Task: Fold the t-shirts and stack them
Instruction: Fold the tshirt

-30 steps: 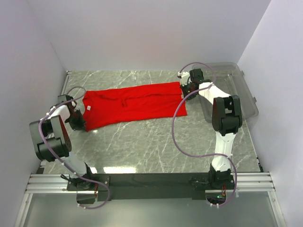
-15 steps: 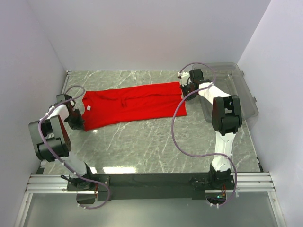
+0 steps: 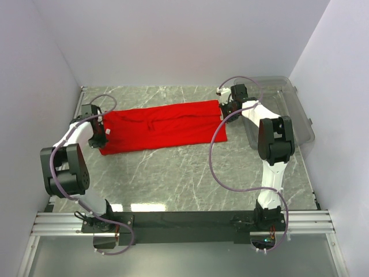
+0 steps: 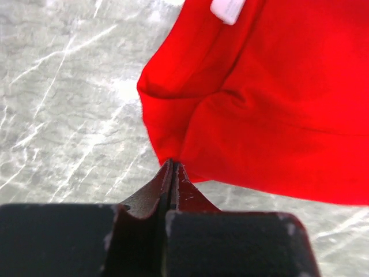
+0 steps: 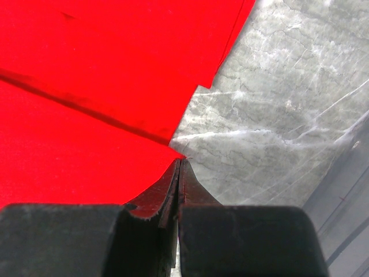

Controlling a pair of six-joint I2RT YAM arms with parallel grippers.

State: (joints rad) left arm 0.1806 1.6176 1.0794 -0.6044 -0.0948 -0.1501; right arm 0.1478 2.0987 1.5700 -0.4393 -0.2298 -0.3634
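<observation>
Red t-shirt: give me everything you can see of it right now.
The red t-shirt is plain bright red cloth, folded lengthwise into a long band lying on the marble table, slightly creased midway. Its collar end, with a small white label, points left; the hem end, two layers overlapping, points right, short of the clear bin. The left gripper is shut on the left end, which bunches up; the right gripper is shut on the right edge.

A grey marble-patterned tabletop [image 3: 184,173] carries a bright red cloth t-shirt [image 3: 167,127], stretched sideways across the upper middle of the frame, and a clear plastic bin [image 3: 300,109] at the upper right.
</observation>
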